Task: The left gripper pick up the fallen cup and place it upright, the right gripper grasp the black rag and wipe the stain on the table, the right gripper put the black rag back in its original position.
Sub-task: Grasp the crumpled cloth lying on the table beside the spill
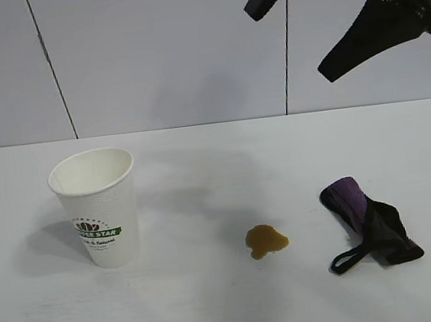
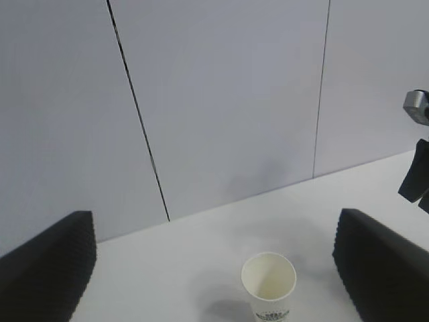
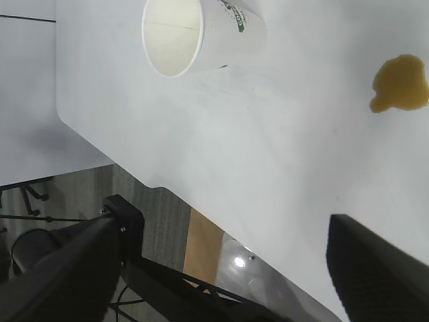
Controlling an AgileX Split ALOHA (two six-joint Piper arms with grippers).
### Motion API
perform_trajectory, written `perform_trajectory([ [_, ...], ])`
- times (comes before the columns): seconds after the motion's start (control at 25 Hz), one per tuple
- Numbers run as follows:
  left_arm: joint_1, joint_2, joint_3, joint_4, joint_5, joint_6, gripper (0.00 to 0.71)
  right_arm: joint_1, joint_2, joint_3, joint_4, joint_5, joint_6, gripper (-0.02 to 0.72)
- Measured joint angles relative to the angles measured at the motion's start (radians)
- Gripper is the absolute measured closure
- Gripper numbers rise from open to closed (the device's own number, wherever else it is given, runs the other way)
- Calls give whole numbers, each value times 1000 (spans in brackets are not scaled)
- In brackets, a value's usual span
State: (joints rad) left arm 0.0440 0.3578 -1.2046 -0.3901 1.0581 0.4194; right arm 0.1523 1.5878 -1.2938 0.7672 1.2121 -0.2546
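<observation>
The white paper cup (image 1: 98,208) with a green logo stands upright on the left of the white table (image 1: 219,311). The amber stain (image 1: 266,240) lies in the middle of the table. The black rag (image 1: 371,224), with a purple part showing, lies crumpled to the stain's right. High above the rag, my right gripper (image 1: 288,44) hangs open and empty. Its wrist view shows the cup (image 3: 201,30) and the stain (image 3: 401,84) far beyond the open gripper (image 3: 224,228). My left gripper (image 2: 213,221) is open and empty, well above the cup (image 2: 268,282); the exterior view does not show it.
A grey panelled wall (image 1: 169,48) stands behind the table. The table's edge (image 3: 127,168) and a black frame below it appear in the right wrist view. Part of the right arm (image 2: 419,168) shows in the left wrist view.
</observation>
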Motion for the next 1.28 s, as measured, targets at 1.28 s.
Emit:
perform_trajectory([
  [1.28,1,-376,678,406,202,-343,16,0,0,0,-233,0,12,126],
])
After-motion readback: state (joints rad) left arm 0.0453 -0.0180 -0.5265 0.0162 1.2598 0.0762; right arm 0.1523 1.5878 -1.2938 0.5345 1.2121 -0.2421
